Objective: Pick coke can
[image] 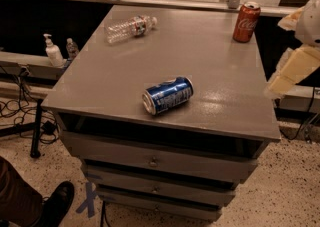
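Observation:
The red coke can (246, 22) stands upright at the far right corner of the grey cabinet top (200, 66). My gripper (294, 68) is at the right edge of the view, cream-coloured, just off the cabinet's right side and nearer than the coke can, apart from it.
A blue can (167, 95) lies on its side near the front middle of the top. A clear plastic bottle (129, 27) lies at the far left. Pump bottles (52, 51) stand on a ledge to the left. A person's shoe (56, 202) is at the bottom left by the drawers.

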Controlling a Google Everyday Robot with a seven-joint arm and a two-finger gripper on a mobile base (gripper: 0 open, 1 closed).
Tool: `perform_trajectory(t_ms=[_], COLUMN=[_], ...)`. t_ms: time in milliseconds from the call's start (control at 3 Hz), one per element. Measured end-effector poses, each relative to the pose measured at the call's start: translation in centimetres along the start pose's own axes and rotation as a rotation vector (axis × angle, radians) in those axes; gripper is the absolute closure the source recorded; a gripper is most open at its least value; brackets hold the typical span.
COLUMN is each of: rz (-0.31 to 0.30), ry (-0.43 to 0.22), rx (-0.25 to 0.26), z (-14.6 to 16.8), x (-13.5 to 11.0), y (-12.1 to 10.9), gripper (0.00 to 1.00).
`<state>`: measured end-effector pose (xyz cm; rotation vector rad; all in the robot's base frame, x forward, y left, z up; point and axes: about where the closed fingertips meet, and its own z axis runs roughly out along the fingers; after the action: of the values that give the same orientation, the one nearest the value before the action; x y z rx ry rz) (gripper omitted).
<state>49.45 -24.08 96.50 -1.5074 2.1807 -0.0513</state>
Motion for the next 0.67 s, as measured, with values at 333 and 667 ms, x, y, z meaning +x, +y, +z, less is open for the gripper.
perform_trajectory(t_ms=[333,667], rz=[0.089,0.192], ry=[-0.104,-0.228], rx=[0.073,0.122], z=[1.5,3.7], x=[0.4,0.2], y=[-4.7,-8.5], gripper=[0.00,0.00])
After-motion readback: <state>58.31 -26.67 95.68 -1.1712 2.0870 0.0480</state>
